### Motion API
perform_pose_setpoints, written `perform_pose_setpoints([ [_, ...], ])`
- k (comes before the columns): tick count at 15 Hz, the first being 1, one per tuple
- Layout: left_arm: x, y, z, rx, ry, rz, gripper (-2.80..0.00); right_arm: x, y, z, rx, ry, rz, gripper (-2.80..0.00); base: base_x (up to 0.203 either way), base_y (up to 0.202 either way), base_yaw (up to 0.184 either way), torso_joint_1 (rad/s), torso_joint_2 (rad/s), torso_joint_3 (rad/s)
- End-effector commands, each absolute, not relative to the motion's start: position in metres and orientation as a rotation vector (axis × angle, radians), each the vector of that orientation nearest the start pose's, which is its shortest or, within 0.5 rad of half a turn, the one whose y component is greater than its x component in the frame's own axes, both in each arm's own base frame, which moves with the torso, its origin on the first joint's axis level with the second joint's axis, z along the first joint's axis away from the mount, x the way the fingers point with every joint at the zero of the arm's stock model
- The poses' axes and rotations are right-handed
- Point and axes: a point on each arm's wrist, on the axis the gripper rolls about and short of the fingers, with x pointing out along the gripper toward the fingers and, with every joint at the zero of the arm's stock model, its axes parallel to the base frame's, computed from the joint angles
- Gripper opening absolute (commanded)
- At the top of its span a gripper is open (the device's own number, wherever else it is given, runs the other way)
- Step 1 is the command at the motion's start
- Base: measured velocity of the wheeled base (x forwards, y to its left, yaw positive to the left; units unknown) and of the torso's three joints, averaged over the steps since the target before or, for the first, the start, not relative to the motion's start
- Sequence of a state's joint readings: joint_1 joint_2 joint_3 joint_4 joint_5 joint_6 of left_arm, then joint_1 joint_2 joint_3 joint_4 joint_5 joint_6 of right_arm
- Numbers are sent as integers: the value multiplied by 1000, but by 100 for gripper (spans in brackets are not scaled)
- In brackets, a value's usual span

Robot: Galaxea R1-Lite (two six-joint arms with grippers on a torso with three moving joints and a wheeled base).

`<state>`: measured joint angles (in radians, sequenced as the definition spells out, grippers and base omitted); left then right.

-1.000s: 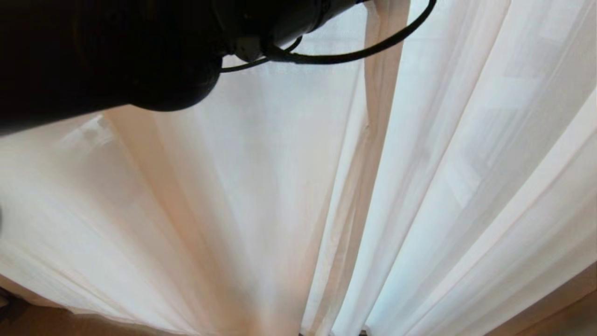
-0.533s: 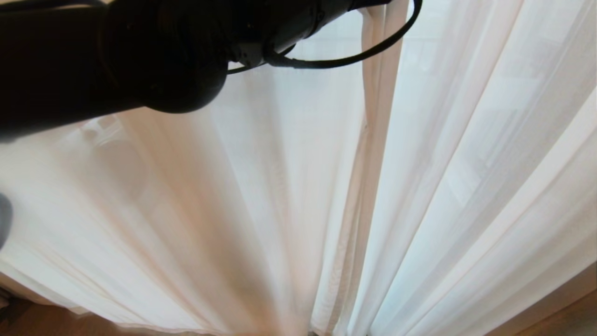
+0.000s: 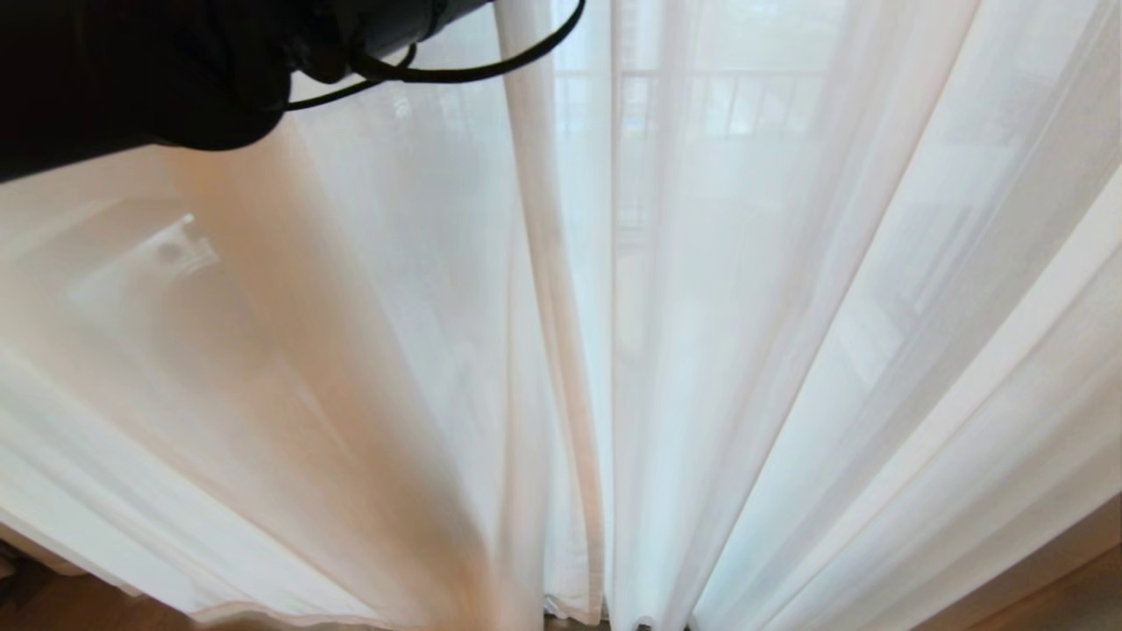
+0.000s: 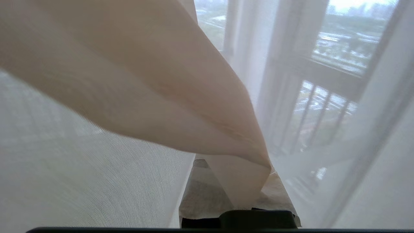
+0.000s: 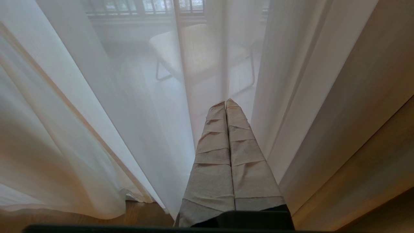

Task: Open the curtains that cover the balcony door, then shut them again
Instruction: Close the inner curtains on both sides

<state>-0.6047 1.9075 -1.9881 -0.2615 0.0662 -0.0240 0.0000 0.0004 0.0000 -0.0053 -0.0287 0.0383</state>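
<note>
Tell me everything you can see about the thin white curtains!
The sheer curtains are thin, see-through white cloth hanging in long folds down to the wooden floor. Two panels meet near the middle, their hemmed edges side by side. A railing outside shows faintly through them. The left gripper is shut on one panel's edge, so the cloth bunches and drapes over it. The right gripper, shut and holding nothing, points at the folds.
</note>
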Motion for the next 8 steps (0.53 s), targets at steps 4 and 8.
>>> perform_pose_setpoints([
  [4, 297, -116, 434, -116, -399, -312, -280, -23, -1, 76, 38, -7, -29, -280, 0, 0, 0, 0, 0, 0],
  [8, 299, -85, 415, -83, -323, -218, -280, -23, -1, 76, 38, -7, -29, -280, 0, 0, 0, 0, 0, 0],
])
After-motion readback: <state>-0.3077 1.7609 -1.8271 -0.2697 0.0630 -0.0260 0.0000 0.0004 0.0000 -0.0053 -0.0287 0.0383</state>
